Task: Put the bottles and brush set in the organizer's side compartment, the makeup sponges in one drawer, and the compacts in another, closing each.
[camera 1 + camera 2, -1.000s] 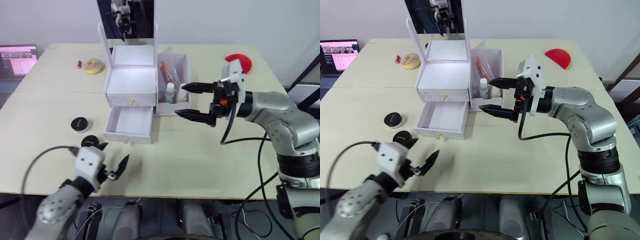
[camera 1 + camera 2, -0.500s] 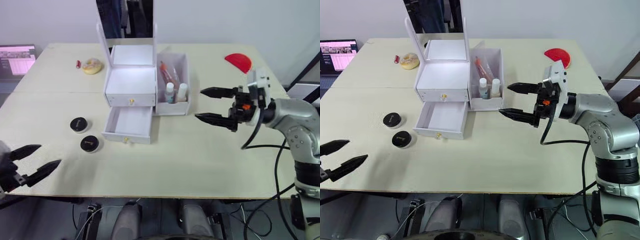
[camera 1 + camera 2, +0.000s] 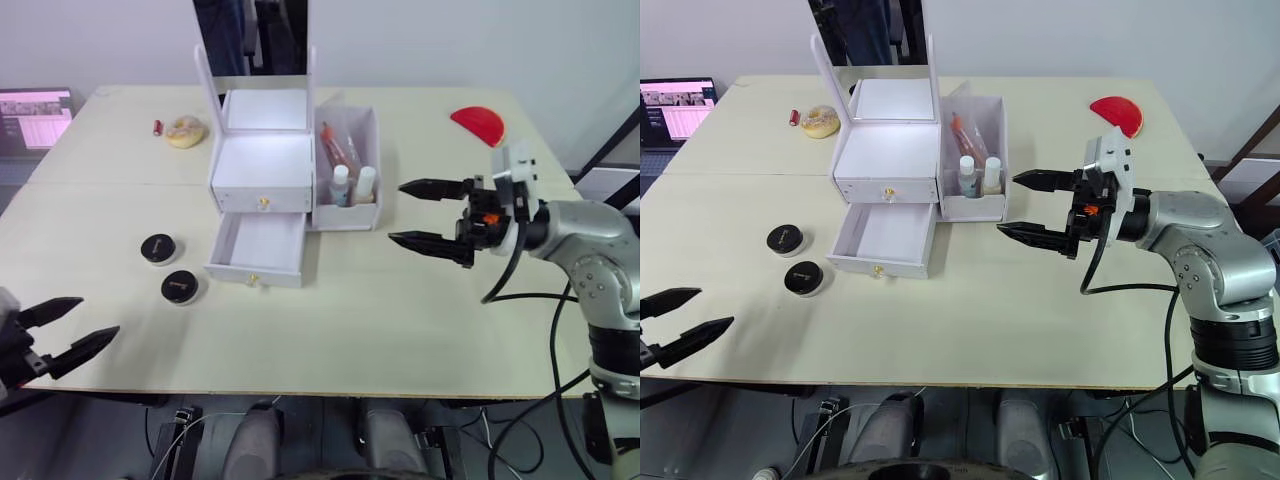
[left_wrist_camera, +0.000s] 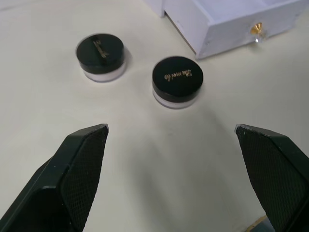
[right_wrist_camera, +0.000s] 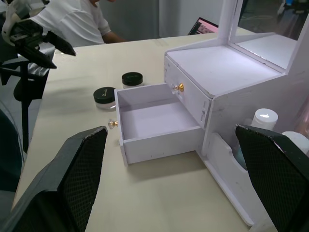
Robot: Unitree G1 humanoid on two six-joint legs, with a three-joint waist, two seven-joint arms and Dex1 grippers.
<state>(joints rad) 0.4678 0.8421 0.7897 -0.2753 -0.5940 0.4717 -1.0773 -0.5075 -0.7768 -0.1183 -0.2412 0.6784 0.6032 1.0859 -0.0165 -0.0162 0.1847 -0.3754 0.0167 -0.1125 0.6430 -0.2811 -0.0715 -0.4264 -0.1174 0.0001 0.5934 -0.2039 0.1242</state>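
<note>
At the near edge of the table (image 3: 400,330), on the robot's left, the left gripper (image 3: 66,332) hangs with its fingers spread and nothing between them. Its wrist view shows two black-lidded compacts (image 4: 177,80) (image 4: 102,54) lying on the table just beyond the fingertips, with gold lettering on the lids that is hard to see from the head views. Past them stands the white organizer (image 3: 265,160) with its lower drawer (image 3: 258,248) pulled out and empty; the upper drawer is shut. In the side compartment (image 3: 350,150) two small bottles (image 3: 341,186) stand upright beside a brush set (image 3: 337,148). To the right, the right gripper (image 3: 422,213) hovers over the table, also wide open and empty. Its wrist view shows a person in a white shirt (image 5: 72,21) beyond the table. Far back lie a beige sponge (image 3: 185,131) and a red sponge (image 3: 478,125).
</note>
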